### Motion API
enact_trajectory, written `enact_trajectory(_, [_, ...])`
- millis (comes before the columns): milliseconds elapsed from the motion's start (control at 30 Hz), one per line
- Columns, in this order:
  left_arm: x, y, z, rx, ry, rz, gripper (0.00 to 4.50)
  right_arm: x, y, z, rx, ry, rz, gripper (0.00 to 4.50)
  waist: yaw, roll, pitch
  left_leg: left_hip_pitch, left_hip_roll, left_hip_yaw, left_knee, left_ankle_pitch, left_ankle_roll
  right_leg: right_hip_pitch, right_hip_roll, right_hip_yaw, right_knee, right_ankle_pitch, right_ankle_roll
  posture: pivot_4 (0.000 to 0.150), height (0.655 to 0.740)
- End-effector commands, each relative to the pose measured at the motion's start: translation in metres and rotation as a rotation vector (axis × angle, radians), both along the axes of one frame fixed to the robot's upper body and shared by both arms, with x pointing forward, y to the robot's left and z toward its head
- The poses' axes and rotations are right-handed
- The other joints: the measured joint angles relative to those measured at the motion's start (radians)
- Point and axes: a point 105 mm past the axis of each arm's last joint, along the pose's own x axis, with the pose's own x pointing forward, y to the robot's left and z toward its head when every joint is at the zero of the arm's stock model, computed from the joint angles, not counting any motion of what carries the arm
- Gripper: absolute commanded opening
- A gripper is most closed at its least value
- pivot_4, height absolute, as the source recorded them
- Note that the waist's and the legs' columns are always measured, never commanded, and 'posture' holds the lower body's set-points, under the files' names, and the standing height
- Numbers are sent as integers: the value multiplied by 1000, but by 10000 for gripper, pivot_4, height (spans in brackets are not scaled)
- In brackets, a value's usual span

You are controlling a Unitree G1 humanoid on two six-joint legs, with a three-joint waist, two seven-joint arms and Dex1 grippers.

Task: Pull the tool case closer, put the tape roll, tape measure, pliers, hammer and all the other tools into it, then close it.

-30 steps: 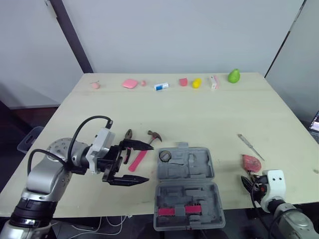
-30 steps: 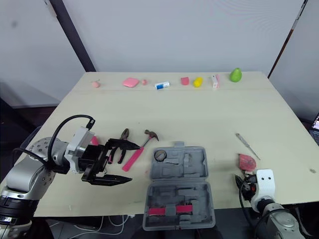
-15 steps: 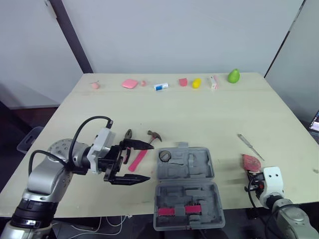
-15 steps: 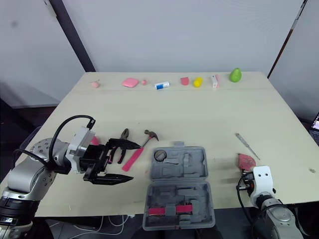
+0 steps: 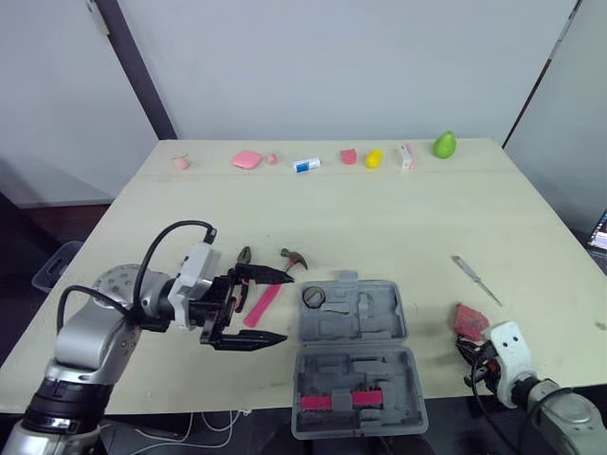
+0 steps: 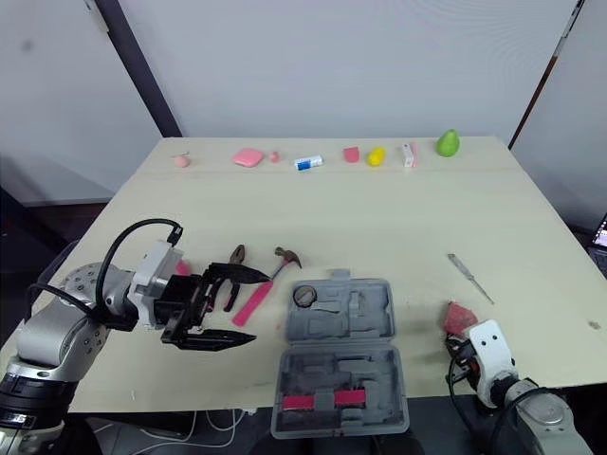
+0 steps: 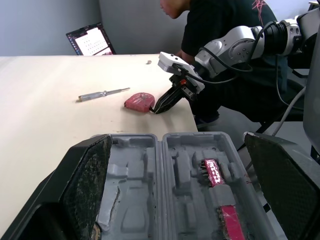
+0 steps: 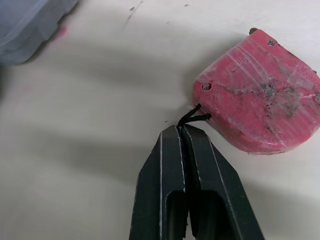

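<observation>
From the head camera, the left gripper (image 5: 287, 307) hangs wide open beside the open tool case (image 5: 399, 327), near the pliers (image 5: 243, 258) and hammer (image 5: 295, 259). The left wrist view looks across the case's moulded trays. At the right wrist, the right gripper (image 8: 180, 131) is pinched shut on the cord of the tape measure (image 8: 260, 107), which lies on the table right of the case. Carrying it over looks to be next.

The tool case (image 5: 353, 355) is grey moulded plastic, matt. The tape measure (image 8: 260, 107) has a red plastic shell, slightly glossy but scratched and dirty. The table (image 5: 379, 218) looks like pale, smooth, matt wood. The right gripper (image 8: 181, 129) has fingers (image 8: 160, 185) of black matt plastic.
</observation>
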Motion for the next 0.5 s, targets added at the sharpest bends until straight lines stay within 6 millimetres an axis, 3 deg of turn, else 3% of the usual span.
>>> enact_trajectory(33, [-3,-5,6,4,-22,-38,45000,-15,21,5,-1,17,204,707,0,0,0,0,0,0,0,0,0,0,0,0,0,0,0,1500,7400])
enact_trajectory(267, [-5,-5,4,7,-13,-52,45000,-37,34,6,13,89,382,707,2,0,0,0,0,-1,1,0,0,0,0,0,0,0,0,1500,7400])
enact_trajectory(500, [-5,-3,0,13,5,-55,45000,-40,29,8,11,106,382,707,2,0,0,-1,0,-1,4,0,0,0,0,0,1,0,0,1500,7400])
